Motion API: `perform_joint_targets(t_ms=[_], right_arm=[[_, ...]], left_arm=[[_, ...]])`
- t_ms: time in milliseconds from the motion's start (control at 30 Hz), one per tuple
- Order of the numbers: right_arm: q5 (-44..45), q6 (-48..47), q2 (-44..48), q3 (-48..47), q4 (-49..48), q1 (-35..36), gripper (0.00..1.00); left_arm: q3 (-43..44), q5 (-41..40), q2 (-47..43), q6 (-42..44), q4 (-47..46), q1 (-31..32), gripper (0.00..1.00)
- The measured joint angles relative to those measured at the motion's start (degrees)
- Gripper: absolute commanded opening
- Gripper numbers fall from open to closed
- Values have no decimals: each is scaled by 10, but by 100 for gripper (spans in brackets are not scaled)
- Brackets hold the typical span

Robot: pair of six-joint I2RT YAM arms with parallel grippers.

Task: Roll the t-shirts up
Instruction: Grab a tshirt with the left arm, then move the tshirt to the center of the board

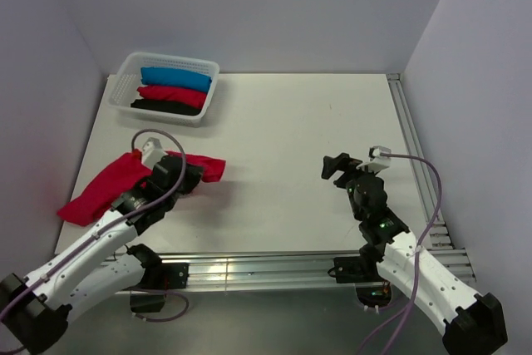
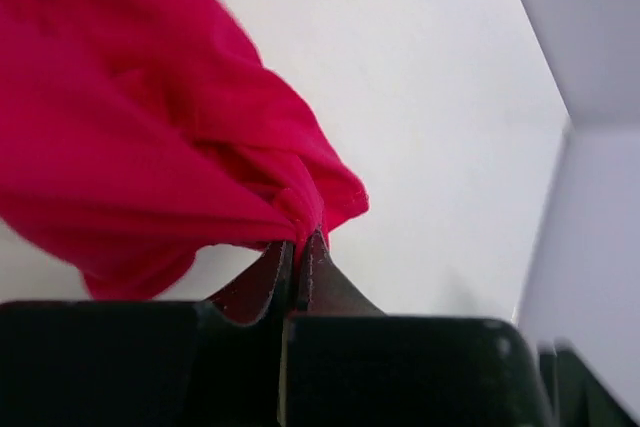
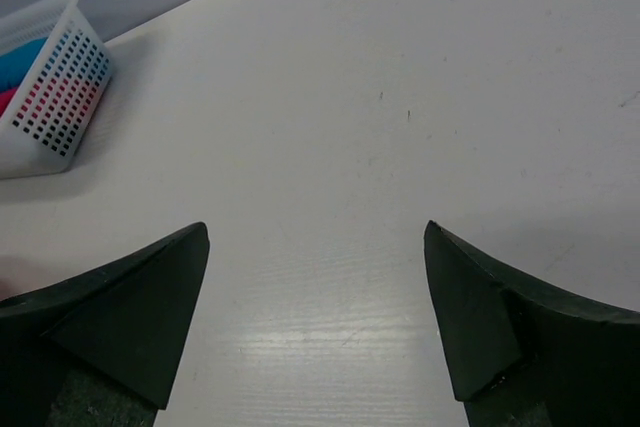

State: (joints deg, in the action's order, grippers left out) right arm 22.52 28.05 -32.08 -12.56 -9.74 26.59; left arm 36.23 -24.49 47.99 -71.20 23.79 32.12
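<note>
A crimson-red t-shirt (image 1: 104,186) lies crumpled on the left of the white table. My left gripper (image 1: 193,177) is shut on a fold of it near its right end; in the left wrist view the red cloth (image 2: 150,147) bunches between the closed fingertips (image 2: 298,245). My right gripper (image 1: 332,165) is open and empty above bare table at the right; its two dark fingers (image 3: 150,297) stand wide apart. Rolled blue (image 1: 174,79), red (image 1: 170,95) and black (image 1: 165,107) shirts lie in the basket.
A white plastic lattice basket (image 1: 205,94) stands at the back left, also at the left edge of the right wrist view (image 3: 50,97). Grey walls enclose the table. A metal rail (image 1: 249,268) runs along the near edge and another along the right side.
</note>
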Motion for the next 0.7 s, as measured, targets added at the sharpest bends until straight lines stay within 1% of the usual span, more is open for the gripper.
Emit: perform_joint_targets(t_ms=[100, 167, 300, 433, 467, 500, 533, 567, 600, 700], right_arm=[[7, 3, 15, 0, 2, 0, 95], [11, 4, 27, 0, 2, 0, 95], [22, 7, 41, 3, 2, 0, 95], [27, 9, 41, 3, 5, 0, 95], [29, 9, 42, 3, 5, 0, 95], [30, 10, 42, 4, 5, 0, 95], [31, 10, 44, 5, 6, 0, 95], [32, 11, 46, 7, 8, 0, 95], [33, 11, 48, 7, 9, 0, 95], [34, 11, 57, 10, 14, 0, 95]], left_arm=[[28, -14, 0, -17, 12, 102, 0], [85, -22, 42, -16, 23, 149, 0], [290, -57, 195, 17, 50, 235, 0], [541, -75, 350, 74, 68, 304, 0], [585, -74, 375, 89, 66, 313, 5], [615, -72, 391, 103, 66, 316, 18], [642, -71, 407, 122, 70, 318, 77], [659, -70, 416, 135, 74, 318, 94], [670, -74, 422, 136, 83, 318, 100], [676, -103, 429, 136, 122, 315, 99]])
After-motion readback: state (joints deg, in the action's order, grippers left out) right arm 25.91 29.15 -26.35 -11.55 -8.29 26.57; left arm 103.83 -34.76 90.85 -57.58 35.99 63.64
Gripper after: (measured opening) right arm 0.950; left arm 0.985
